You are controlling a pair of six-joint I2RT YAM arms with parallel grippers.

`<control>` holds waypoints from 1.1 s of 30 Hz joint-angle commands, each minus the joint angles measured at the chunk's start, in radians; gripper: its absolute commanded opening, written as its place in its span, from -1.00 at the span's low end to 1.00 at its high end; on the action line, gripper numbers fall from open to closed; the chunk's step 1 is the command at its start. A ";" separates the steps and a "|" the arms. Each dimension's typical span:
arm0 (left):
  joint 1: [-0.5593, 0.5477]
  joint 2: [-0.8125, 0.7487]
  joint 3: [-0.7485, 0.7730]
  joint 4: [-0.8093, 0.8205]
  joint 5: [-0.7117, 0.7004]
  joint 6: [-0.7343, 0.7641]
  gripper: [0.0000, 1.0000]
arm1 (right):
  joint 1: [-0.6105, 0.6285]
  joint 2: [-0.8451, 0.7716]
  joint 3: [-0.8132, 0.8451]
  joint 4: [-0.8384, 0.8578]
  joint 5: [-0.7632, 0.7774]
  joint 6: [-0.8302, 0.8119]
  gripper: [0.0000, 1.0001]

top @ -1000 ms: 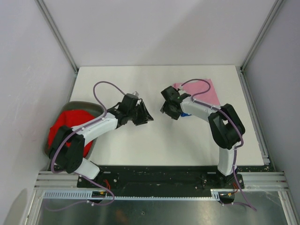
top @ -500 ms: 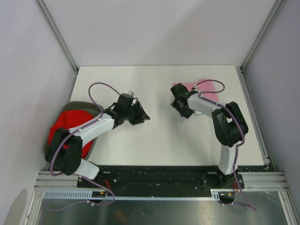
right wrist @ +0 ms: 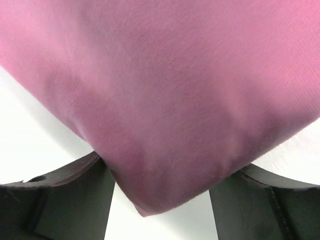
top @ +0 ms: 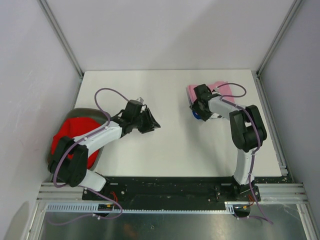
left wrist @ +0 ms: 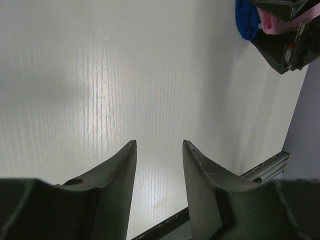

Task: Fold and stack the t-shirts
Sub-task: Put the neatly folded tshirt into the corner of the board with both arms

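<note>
T-shirt cloth, the pink t-shirt, fills most of the right wrist view. One folded corner of it points down into the gap of the right tool, whose two dark fingers stand well apart on either side of that corner. Whether they touch the cloth cannot be told. From above, this tool sits over the near left edge of the pink shirt, toward the tabletop's far right corner, and its body and cable hide much of the shirt. Just under the tool a small patch of the blue t-shirt shows below the pink. So little of it is in view that no lettering or print can be read.

Out to the left, the left tool hangs over bare tabletop near the middle, fingers apart with nothing between them, aimed toward the right tool. Its camera catches the blue patch and a sliver of pink at the top right, cut off by the frame.

A red t-shirt lies bunched in a grey bin at the tabletop's left edge, near the front corner, partly covered by the left arm.
</note>
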 commanded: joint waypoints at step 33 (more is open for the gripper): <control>0.020 0.124 0.087 0.028 0.054 0.024 -0.09 | -0.362 0.373 0.428 0.061 -0.216 -0.102 0.34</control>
